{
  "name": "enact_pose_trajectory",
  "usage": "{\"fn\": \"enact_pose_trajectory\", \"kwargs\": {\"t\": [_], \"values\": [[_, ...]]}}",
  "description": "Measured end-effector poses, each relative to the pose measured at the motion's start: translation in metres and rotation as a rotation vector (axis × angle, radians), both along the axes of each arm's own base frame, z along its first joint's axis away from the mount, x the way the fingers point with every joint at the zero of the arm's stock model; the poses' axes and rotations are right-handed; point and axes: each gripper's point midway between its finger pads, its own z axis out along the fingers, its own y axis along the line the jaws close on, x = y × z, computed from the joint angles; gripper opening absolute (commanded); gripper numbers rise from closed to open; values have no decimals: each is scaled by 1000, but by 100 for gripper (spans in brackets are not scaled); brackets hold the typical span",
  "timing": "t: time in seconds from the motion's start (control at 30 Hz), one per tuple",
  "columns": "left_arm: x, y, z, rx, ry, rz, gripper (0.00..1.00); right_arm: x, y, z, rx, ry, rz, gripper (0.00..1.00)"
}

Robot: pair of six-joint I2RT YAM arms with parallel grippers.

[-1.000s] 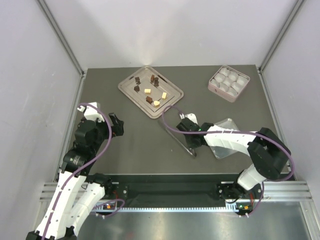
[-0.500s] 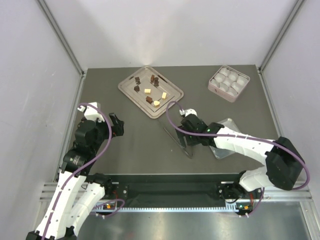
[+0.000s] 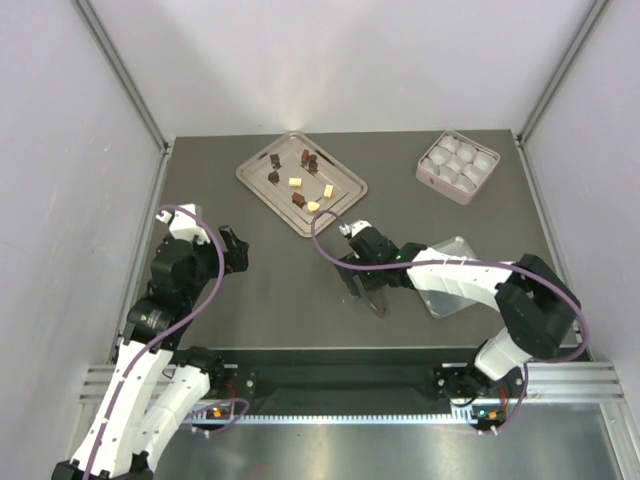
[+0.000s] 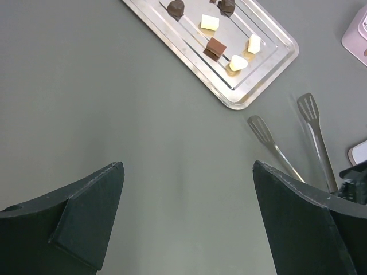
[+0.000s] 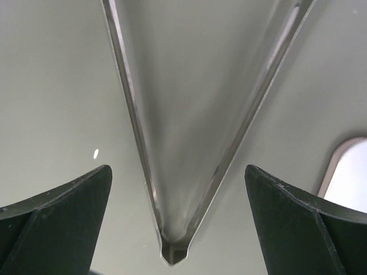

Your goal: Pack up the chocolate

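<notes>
**Near, left:** my left gripper [image 4: 188, 172] hangs over the worktop [image 3: 280, 290], jaws at full spread and nothing between them.

**Centre:** my right gripper [image 5: 178, 169], jaws likewise wide, straddles the hinge end of the metal tongs [image 5: 128, 97]. The tongs lie flat on the worktop and touch neither finger. I judge the step in hand to be taking up this tool, with packing not yet begun. The next move calls for closing across both tong arms above the hinge, firmly enough to lift while leaving spring for a pinch.

**Far:** the chocolate [image 3: 298, 199], in dark and cream pieces, sits on the steel tray [image 3: 246, 171] near the tong tips, well apart from either gripper. The pink box [image 3: 438, 188] of white cups stands at the far right.
</notes>
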Motion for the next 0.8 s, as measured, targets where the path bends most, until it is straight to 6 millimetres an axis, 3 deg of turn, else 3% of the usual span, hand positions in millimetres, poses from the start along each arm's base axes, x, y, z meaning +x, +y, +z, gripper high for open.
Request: {"fn": "enact_pose_trajectory", "kwargs": {"t": [0.23,0.8], "values": [[0,0,0,0,1,0,99,8,3,-16,-29,-6,22,97],[0,0,-1,1,2,0,99,21,10,-28,-24,-35,12,93]]}}
